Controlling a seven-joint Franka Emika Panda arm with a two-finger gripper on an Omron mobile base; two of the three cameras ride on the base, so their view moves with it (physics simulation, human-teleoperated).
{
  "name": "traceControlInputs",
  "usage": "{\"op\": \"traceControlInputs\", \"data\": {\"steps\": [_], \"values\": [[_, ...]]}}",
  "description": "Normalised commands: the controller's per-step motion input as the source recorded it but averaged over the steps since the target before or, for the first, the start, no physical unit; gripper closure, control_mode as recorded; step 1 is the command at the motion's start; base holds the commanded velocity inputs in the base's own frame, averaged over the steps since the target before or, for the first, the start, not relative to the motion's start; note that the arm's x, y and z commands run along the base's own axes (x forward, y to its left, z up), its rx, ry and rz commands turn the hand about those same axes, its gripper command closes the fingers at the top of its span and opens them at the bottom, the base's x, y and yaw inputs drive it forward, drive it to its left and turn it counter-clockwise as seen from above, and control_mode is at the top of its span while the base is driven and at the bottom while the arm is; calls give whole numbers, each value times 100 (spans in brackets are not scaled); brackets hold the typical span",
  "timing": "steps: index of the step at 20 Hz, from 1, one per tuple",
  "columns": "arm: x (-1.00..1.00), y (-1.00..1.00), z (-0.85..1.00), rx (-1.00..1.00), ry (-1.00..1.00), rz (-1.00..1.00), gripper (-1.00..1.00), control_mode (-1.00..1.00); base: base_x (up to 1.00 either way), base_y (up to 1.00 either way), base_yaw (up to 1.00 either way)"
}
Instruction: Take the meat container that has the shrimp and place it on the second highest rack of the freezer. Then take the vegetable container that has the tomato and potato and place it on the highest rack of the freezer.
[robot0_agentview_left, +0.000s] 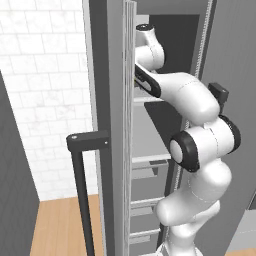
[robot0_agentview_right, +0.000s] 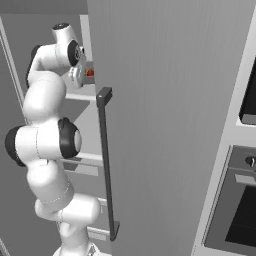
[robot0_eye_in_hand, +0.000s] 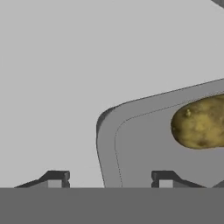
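Note:
In the hand view the darker grey vegetable container (robot0_eye_in_hand: 107, 140) lies flat on a pale white surface, one rounded corner toward me. The yellowish-brown potato (robot0_eye_in_hand: 199, 123) rests inside it at the right. My gripper (robot0_eye_in_hand: 109, 177) is open, with its fingertips (robot0_eye_in_hand: 54, 177) wide apart on either side of the tray's near rim and not touching it. In the right base view the hand (robot0_agentview_right: 77, 72) is high inside the freezer (robot0_agentview_right: 165, 100), just above a white shelf (robot0_agentview_right: 80, 96), and a red spot, the tomato (robot0_agentview_right: 90, 72), shows beside it. The meat container and the shrimp are out of view.
The open freezer door carries a long black bar handle (robot0_agentview_right: 105, 160) (robot0_agentview_left: 82, 200). More white shelves (robot0_agentview_left: 150, 160) and grey drawers (robot0_agentview_left: 142, 235) sit below my arm. An oven column (robot0_agentview_right: 240, 210) stands to the right. White tiled wall (robot0_agentview_left: 45, 100) and wood floor (robot0_agentview_left: 65, 225) lie to the left.

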Motion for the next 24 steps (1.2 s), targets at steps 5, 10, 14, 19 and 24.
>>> {"op": "traceControlInputs", "data": {"steps": [5,10,14,19,24], "values": [[-100,-3,-65,-11,-11,0,-100,-100,0,0,0],[-100,-31,32,2,-10,4,-100,-100,0,0,0],[-63,-6,58,3,-18,16,-100,-100,0,0,0],[-42,0,0,0,-22,21,-100,-100,0,0,0],[-100,-7,0,0,-2,24,-100,-100,0,0,0]]}}
